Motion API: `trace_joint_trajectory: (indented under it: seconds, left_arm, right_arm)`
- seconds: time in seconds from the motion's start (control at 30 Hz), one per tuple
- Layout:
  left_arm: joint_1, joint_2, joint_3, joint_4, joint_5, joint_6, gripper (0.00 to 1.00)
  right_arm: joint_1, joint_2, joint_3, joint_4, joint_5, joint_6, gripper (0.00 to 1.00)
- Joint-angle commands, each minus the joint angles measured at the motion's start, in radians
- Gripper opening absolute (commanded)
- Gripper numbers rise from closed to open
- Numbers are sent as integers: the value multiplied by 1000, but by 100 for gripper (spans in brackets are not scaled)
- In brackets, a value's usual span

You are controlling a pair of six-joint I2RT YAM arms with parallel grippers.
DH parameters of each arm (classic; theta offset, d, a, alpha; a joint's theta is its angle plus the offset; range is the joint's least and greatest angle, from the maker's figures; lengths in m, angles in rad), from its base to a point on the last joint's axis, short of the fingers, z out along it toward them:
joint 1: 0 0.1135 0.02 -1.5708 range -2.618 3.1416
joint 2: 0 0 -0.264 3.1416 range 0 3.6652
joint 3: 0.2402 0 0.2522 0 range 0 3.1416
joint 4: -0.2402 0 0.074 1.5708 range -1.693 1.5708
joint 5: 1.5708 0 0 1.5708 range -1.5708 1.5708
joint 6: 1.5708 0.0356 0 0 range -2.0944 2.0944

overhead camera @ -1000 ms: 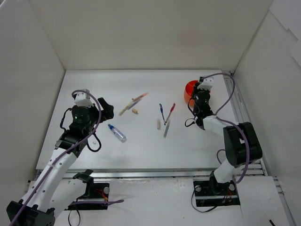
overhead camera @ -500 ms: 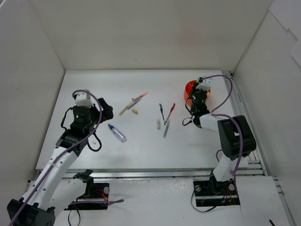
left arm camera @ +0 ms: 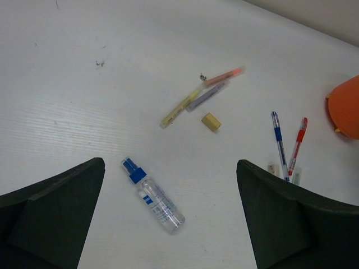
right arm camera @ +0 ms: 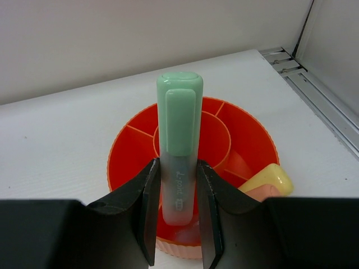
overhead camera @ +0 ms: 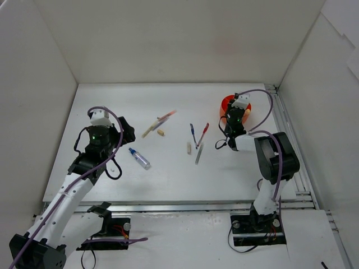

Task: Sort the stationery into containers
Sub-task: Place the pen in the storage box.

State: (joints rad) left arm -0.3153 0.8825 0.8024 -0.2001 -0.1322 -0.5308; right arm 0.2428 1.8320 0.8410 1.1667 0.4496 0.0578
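Observation:
My right gripper (right arm camera: pixel 178 208) is shut on a green highlighter (right arm camera: pixel 179 129), held upright over the near side of the orange pot (right arm camera: pixel 129 148). A yellow highlighter (right arm camera: pixel 270 178) and a pinkish one (right arm camera: pixel 259 193) lie in the pot's right compartment. In the top view the right gripper (overhead camera: pixel 234 116) partly hides the pot (overhead camera: pixel 226 103). My left gripper (left arm camera: pixel 170 163) is open and empty above the blue-capped clear tube (left arm camera: pixel 153 195). On the table lie a blue pen (left arm camera: pixel 277 138), a red pen (left arm camera: pixel 298 143), a bundle of highlighters (left arm camera: pixel 199 95) and a beige stub (left arm camera: pixel 211 121).
Another beige stub (overhead camera: pixel 189 147) and a grey-green pen (overhead camera: pixel 198 153) lie near the two pens in the top view. White walls close the table at the back and sides. A metal rail (overhead camera: pixel 286 129) runs along the right edge beside the pot.
My right gripper has moved down and a little left over the pot, still holding the green highlighter. The left arm has hardly moved.

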Motion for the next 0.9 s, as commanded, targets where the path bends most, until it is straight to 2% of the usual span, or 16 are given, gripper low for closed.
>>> trace_joint_trajectory:
  seconds: [0.0,0.13,0.23,0.27,0.33,0.37,0.43,0.53,0.57,0.6,0.63,0.73,0.8,0.87]
  left_arm:
    - [-2,-4,64,18,-18,11,99]
    - [-2,-13,60,14,-20,9,99]
    - [-2,-16,58,11,-20,6,99]
    - [-2,-19,58,8,-20,6,99]
    - [-2,-27,58,8,-20,6,99]
    - [-2,-28,57,8,-20,6,99]
    - [-2,-39,54,8,-17,6,99]
    - [-2,-46,50,8,-12,5,99]
    - [-2,-45,52,8,-9,5,99]
    - [-2,-48,50,8,-7,5,99]
    - [-2,-50,49,10,-3,3,99]
    - [-2,-56,41,14,2,2,99]
    - [-2,-56,38,14,11,5,99]
    - [-2,-59,40,8,20,6,99]
  right_arm:
    - [-7,-16,37,111,51,-13,3]
    - [-8,-27,20,114,57,-6,8]
    - [-4,-40,1,114,55,-4,16]
    - [-7,-46,-5,114,51,8,28]
    - [-4,-74,-26,116,37,19,41]
    - [-5,-83,-32,117,35,20,51]
    - [3,-126,-51,116,28,17,55]
    - [18,-194,-77,117,21,4,70]
    - [24,-215,-85,117,18,-16,79]
    - [33,-259,-89,116,23,-25,95]
    - [53,-284,-103,116,37,-41,98]
    - [113,-370,-131,110,58,-122,98]
    - [133,-433,-148,90,61,-116,98]
    - [147,-480,-195,71,-23,-84,98]
